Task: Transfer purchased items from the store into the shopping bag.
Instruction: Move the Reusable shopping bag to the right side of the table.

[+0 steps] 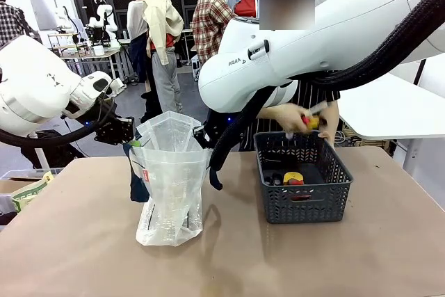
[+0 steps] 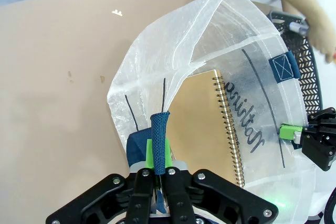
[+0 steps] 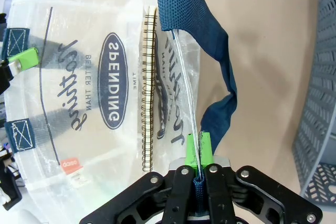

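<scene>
Clamping both jaws on the dark blue strap handles of the translucent plastic bag, we hold it open. A brown spiral-bound notebook stands inside.

The table has a plain light brown top, and in the left wrist view its far edge is rounded. Two things stand directly on it. The dark grey lattice basket stands straight under the person's hand, which is above its far rim. The shopping bag, translucent and crinkly, stands upright on the robot's left of this hand and lower than it. Bag and basket do not touch; a strip of bare top lies between them. Toward the robot from the basket the surface is bare brown. In the left wrist view a few small dark marks are on the top beside the bag.
</scene>
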